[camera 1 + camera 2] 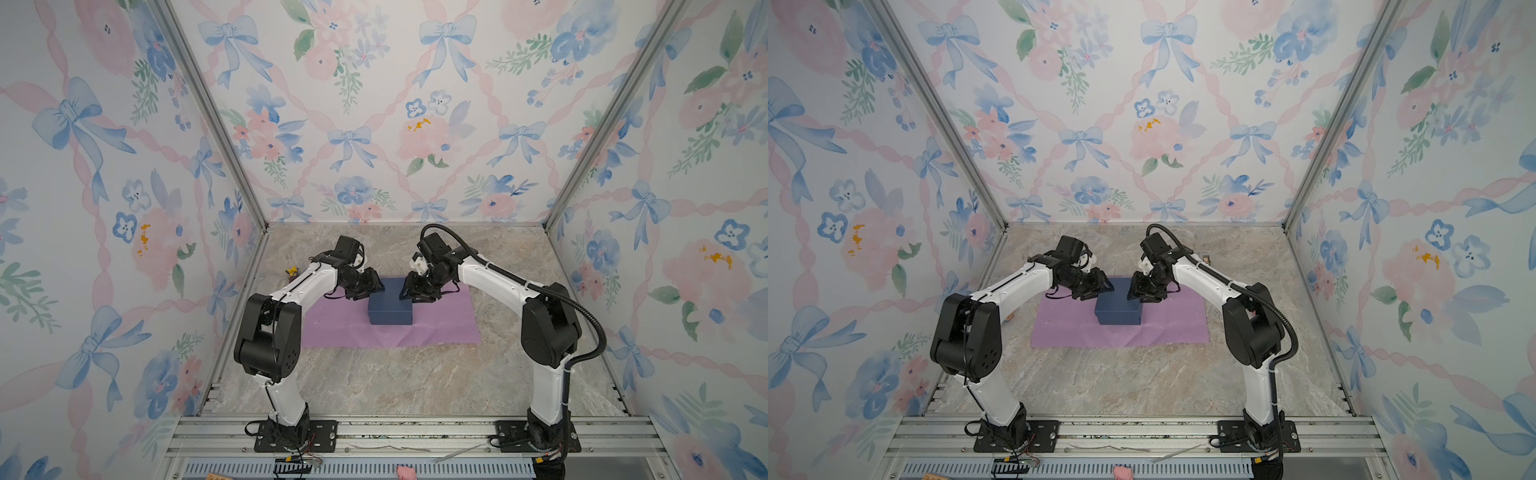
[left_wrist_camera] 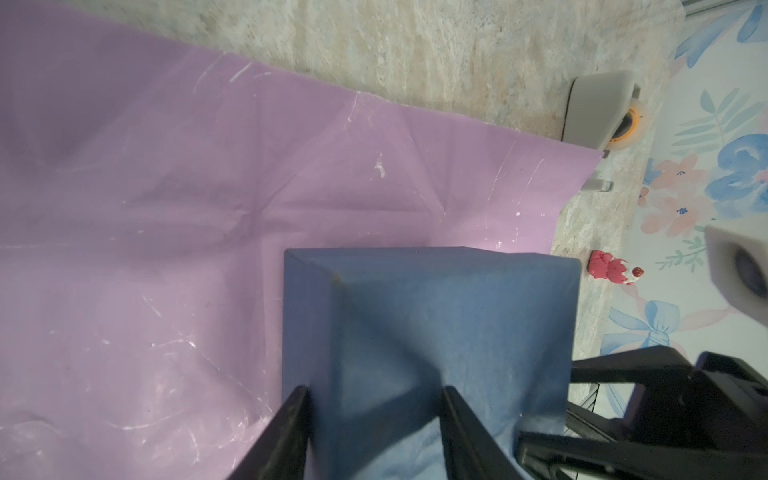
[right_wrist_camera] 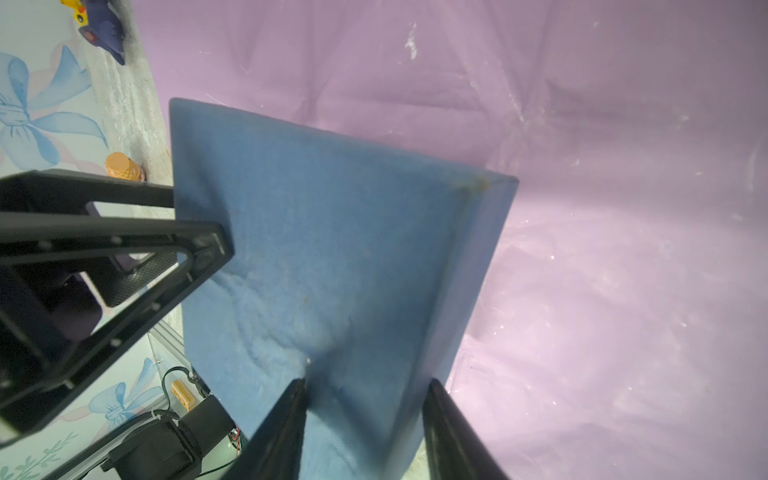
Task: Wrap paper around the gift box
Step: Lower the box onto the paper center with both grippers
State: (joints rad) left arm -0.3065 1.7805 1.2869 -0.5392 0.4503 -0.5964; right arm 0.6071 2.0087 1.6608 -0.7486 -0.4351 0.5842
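I see the gift box (image 1: 390,307) lying on the middle of the paper (image 1: 332,328), lilac face up. Its far end seems to stop short of the sheet's far edge. The left gripper (image 2: 374,395) and the right gripper (image 3: 365,384) each straddle one far corner, jaws half spread, one finger over the top and one beside the wall. I cannot tell if they pinch it or only touch it. I judge they brace it from both sides so the box can be centred before any folding
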